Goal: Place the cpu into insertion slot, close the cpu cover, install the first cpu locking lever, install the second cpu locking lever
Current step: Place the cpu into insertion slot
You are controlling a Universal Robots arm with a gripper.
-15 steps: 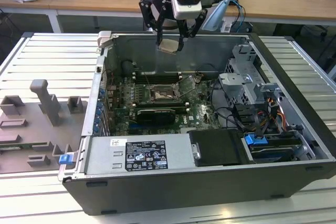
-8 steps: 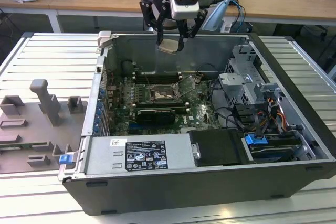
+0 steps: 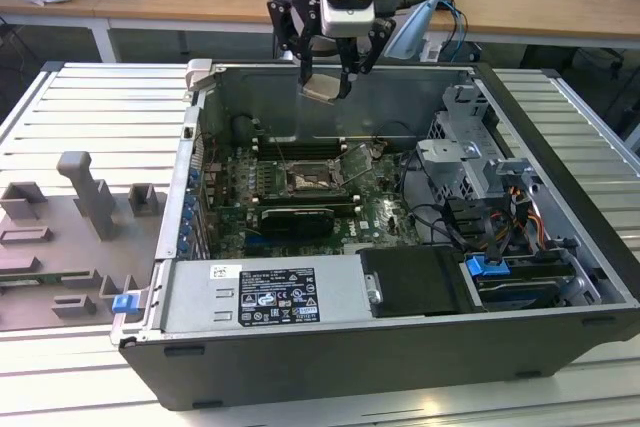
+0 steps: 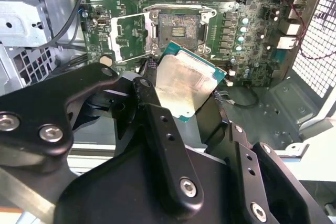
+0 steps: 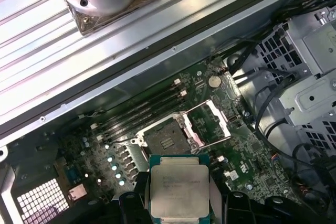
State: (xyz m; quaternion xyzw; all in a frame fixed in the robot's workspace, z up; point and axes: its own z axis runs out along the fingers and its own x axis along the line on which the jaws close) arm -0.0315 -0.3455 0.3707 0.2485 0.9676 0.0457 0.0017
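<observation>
Since the cpu (image 3: pixel 320 90) sits slightly tilted between the fingers of the gripper (image 3: pixel 327 77), which are closed on its edges, I think it could meet the insertion slot (image 3: pixel 309 180) crooked and bend the contacts, or slip out of this thin grip. The gripper points down, high above the motherboard (image 3: pixel 385 217), near the back wall of the computer case (image 3: pixel 260 97). The cpu cover (image 3: pixel 357 160) stands open beside the slot.

the insertion slot (image 3: pixel 305 181) lies on the board (image 3: pixel 385 215) mid-frame inside the computer case (image 3: pixel 560 137), the cpu cover (image 3: pixel 357 163) just to the exterior view's right of it, the drive cage (image 3: pixel 468 162) further right, and the cpu (image 3: pixel 322 89) in the gripper (image 3: pixel 326 83) above them at upper centre.
</observation>
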